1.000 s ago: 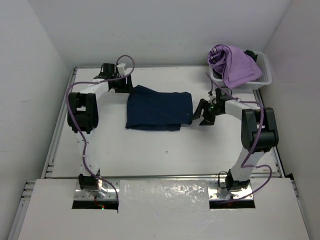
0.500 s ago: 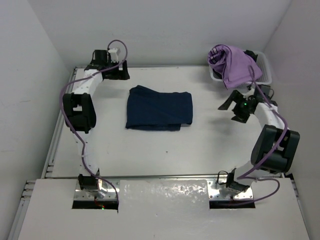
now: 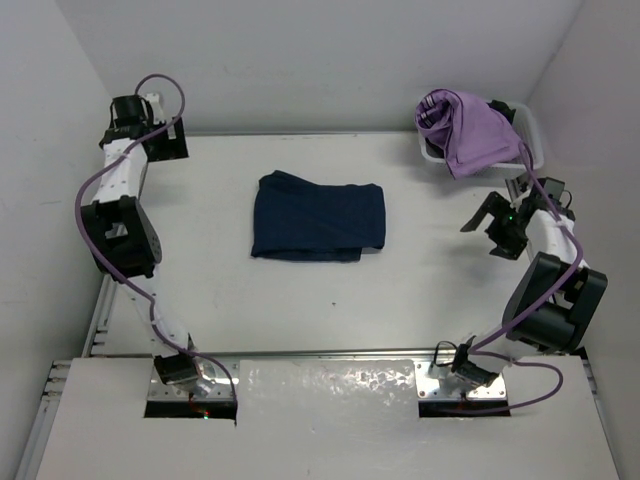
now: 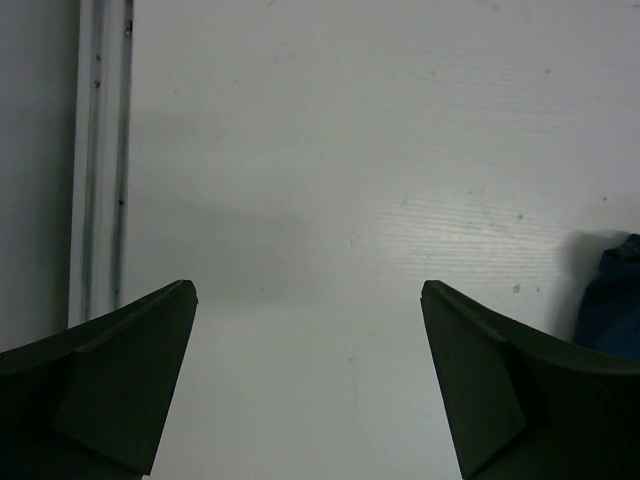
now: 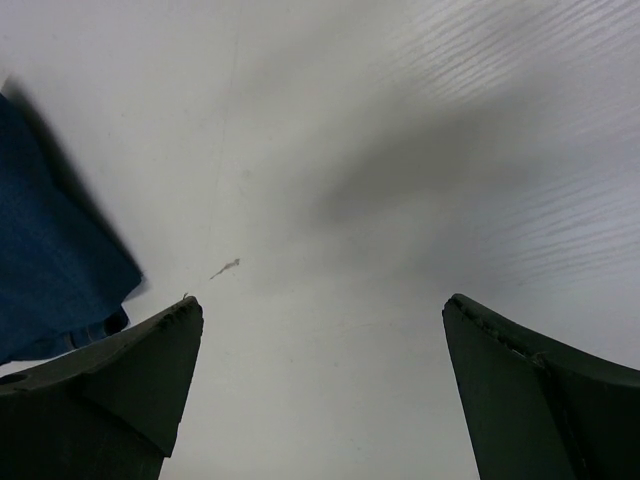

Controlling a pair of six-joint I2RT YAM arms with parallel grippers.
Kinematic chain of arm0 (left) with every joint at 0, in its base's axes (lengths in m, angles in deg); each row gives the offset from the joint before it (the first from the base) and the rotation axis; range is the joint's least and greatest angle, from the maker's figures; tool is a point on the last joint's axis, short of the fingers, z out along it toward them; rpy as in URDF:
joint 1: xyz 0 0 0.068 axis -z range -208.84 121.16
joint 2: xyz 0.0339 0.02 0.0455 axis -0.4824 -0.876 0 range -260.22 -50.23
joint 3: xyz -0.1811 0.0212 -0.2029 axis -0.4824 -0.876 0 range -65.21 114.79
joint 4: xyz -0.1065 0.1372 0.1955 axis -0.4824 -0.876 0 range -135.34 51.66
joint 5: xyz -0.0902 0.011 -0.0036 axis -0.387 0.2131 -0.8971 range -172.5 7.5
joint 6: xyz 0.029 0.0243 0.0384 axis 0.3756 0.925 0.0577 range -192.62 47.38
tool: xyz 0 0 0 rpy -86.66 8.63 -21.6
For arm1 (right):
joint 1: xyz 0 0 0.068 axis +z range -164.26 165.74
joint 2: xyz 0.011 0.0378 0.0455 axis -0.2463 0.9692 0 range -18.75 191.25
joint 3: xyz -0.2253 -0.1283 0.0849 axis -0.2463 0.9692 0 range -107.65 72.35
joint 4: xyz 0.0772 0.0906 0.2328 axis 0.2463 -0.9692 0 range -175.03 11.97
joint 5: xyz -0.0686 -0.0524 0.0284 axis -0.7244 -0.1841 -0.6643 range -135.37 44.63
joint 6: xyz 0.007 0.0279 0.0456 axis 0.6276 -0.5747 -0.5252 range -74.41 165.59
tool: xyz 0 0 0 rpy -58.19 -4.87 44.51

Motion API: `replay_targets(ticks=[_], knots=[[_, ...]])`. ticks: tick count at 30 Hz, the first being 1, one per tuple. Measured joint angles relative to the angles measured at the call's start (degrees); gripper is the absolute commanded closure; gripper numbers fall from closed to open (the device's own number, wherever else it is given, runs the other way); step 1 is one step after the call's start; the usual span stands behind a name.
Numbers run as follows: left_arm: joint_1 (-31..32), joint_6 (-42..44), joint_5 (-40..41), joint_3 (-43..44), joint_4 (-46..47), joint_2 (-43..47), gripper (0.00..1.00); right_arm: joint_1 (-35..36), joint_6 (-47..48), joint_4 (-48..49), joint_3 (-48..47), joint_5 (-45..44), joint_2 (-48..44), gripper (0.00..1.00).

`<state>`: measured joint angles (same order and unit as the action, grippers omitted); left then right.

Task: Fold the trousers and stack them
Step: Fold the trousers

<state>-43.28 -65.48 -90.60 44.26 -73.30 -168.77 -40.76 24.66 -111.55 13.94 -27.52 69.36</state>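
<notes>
The trousers [image 3: 318,217] lie folded into a dark navy rectangle in the middle of the white table [image 3: 300,300], with nothing touching them. My left gripper [image 3: 168,140] is at the far left back corner, well away from them, open and empty. In the left wrist view the left gripper [image 4: 308,290] shows bare table between its fingers, with an edge of the trousers [image 4: 612,300] at the far right. My right gripper [image 3: 488,228] hovers at the right side of the table, open and empty. In the right wrist view the right gripper [image 5: 320,303] spans bare table, with the trousers [image 5: 50,260] at the left.
A white basket [image 3: 532,150] stands at the back right corner with a lilac-purple garment [image 3: 470,130] draped over its rim, just behind the right arm. Walls close in the table on the left, back and right. A metal rail [image 4: 100,150] runs along the table's left edge.
Both grippers have opened wide. The left arm swung out to the back left corner, the right arm out to the right edge. The trousers lie unmoved.
</notes>
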Motion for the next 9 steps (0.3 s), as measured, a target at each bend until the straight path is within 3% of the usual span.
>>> replay_targets(ticks=[9], knots=[[-0.28,1.42,1.86,-7.13,-1.44,2.62,0.06,0.00,0.42,0.20,0.09,-0.28,-0.09,0.01]])
